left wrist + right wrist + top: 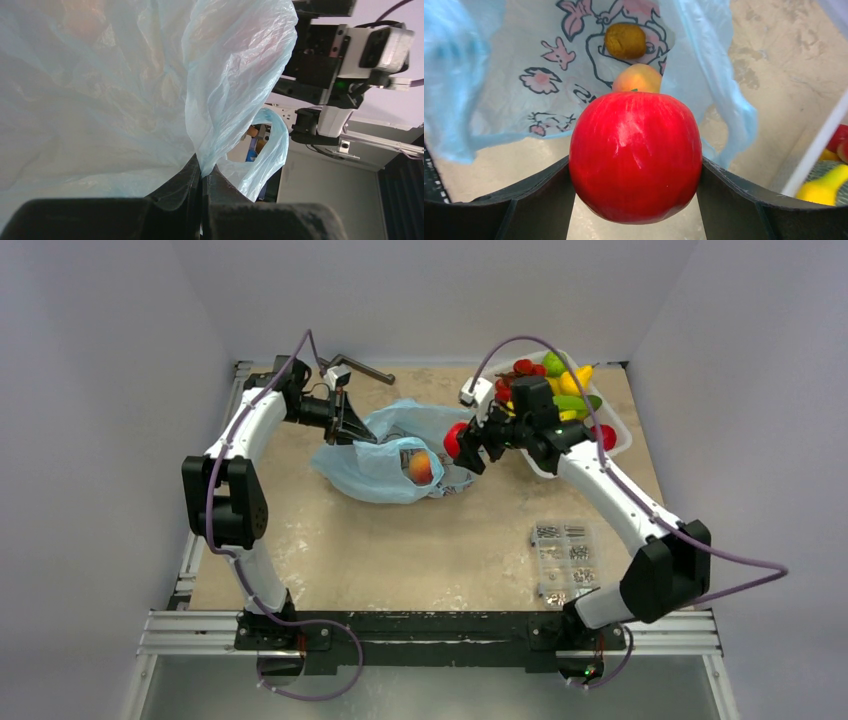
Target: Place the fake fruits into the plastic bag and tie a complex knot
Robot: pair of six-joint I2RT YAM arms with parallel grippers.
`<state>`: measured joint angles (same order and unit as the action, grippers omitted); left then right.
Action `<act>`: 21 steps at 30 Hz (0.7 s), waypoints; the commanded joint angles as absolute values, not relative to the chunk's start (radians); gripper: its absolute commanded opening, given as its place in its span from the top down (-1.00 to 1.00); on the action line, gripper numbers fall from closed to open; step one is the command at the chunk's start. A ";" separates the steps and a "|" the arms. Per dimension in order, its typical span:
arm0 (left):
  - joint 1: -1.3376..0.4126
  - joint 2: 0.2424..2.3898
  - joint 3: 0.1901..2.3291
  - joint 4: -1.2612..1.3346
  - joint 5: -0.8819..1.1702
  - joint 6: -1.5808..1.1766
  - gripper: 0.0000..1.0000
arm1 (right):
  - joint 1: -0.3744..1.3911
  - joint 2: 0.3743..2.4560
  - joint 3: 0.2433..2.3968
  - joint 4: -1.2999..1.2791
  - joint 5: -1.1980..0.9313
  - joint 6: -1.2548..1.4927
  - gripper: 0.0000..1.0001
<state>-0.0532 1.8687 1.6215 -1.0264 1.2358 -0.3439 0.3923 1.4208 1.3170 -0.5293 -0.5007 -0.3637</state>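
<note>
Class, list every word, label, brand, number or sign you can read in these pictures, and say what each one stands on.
No text can be read anywhere.
On the bag, the print is only a pink and dark cartoon drawing, with no letters.
On the box of screws, any label is too small to read.

Left hand (201,172) clamped shut; right hand (635,167) spread wide, gripping.
</note>
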 commanded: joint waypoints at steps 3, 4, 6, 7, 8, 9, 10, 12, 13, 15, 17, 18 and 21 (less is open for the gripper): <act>-0.051 1.861 1.637 -1.014 1.268 -0.330 1.00 | 0.507 1.547 1.260 -0.095 -0.336 -0.333 0.74; -0.051 1.860 1.631 -1.010 1.267 -0.331 1.00 | 0.523 1.572 1.262 -0.045 -0.327 -0.331 0.76; -0.051 1.857 1.619 -0.999 1.269 -0.339 1.00 | 0.572 1.619 1.259 0.055 -0.296 -0.346 0.76; -0.051 1.856 1.616 -0.995 1.270 -0.342 1.00 | 0.586 1.645 1.266 0.095 -0.278 -0.348 0.76; -0.052 1.855 1.615 -0.992 1.270 -0.342 1.00 | 0.594 1.675 1.284 0.118 -0.272 -0.345 0.76; -0.051 1.855 1.615 -0.990 1.268 -0.343 1.00 | 0.603 1.721 1.304 0.138 -0.266 -0.338 0.76; -0.051 1.855 1.616 -0.986 1.265 -0.344 1.00 | 0.609 1.753 1.323 0.154 -0.258 -0.325 0.71; -0.051 1.855 1.610 -0.969 1.266 -0.361 1.00 | 0.620 1.809 1.354 0.173 -0.264 -0.314 0.49; -0.051 1.856 1.609 -0.960 1.266 -0.368 1.00 | 0.626 1.828 1.360 0.193 -0.265 -0.310 0.43; -0.051 1.859 1.612 -0.952 1.264 -0.373 1.00 | 0.639 1.851 1.344 0.256 -0.272 -0.309 0.31; -0.051 1.866 1.614 -0.946 1.262 -0.380 1.00 | 0.653 1.873 1.331 0.288 -0.266 -0.316 0.16; -0.051 1.870 1.616 -0.943 1.262 -0.386 1.00 | 0.659 1.887 1.332 0.289 -0.261 -0.324 0.03; -0.049 1.879 1.625 -0.940 1.260 -0.391 1.00 | 0.665 1.900 1.324 0.291 -0.249 -0.325 -0.46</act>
